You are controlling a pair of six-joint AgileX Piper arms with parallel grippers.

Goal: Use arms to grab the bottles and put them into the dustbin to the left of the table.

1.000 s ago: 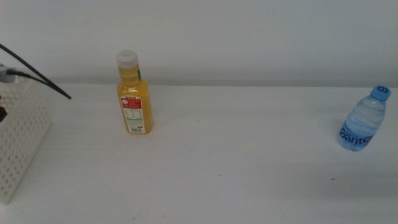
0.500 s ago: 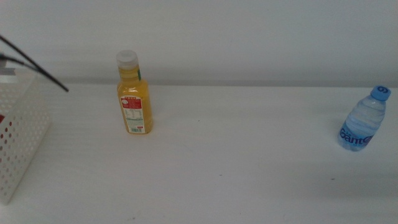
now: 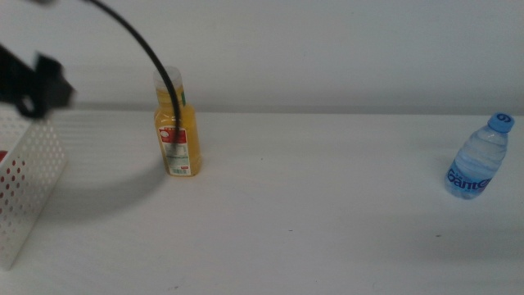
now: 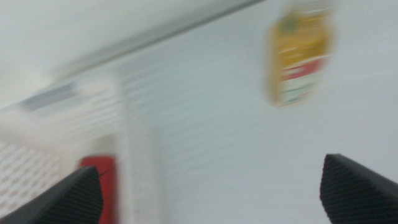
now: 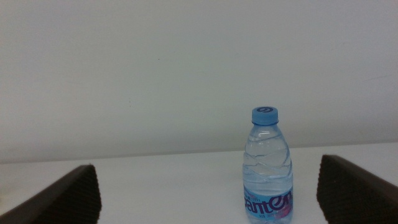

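Standing upright on the table: orange juice bottle, white-capped, near the dustbin; water bottle, clear, blue-capped, far right. Red can lying inside the dustbin. Left gripper hovering spread, empty, above the dustbin; right gripper waiting spread, facing the water bottle.

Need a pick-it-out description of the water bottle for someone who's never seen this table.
Start at the white table and go to its right side in the middle view, far from the white perforated dustbin on the left. There stands the water bottle, upright and alone. Unlike the orange juice bottle with its white cap, it is small and clear, with a blue cap and blue label.
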